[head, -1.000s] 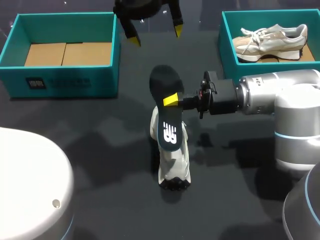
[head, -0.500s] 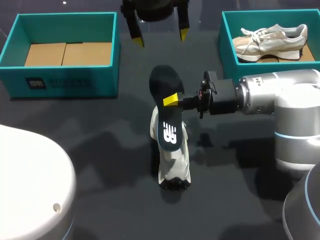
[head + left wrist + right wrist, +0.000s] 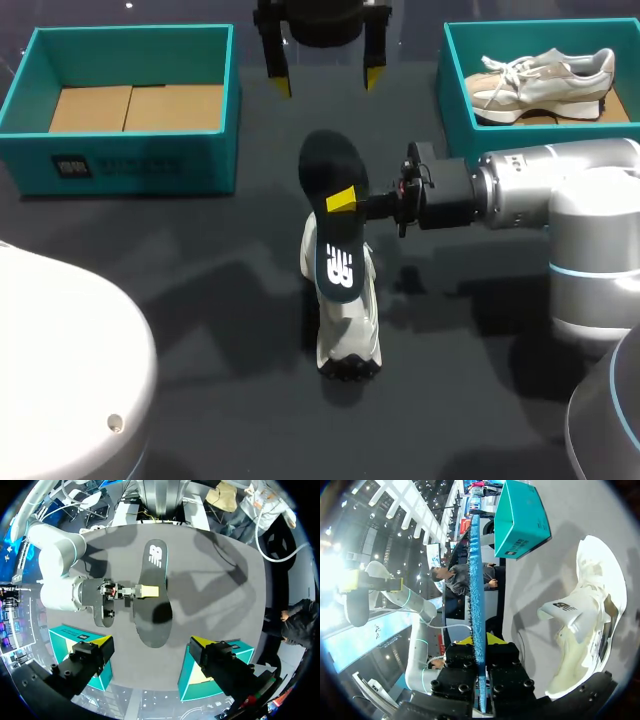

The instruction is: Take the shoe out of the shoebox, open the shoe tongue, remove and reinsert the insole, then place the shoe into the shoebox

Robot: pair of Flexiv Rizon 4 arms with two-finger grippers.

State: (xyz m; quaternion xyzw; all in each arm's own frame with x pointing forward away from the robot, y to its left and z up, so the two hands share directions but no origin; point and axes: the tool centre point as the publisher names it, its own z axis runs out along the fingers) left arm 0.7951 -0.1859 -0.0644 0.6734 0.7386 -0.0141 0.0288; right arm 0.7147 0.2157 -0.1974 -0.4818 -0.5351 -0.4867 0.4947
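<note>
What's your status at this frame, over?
Right hand shut on insole, held above the shoe. Left hand open, off at the far side. Insole partly blocking the shoe.

The insole hides much of the shoe; the frame's edge cuts off the left pincer at twelve o'clock.
</note>
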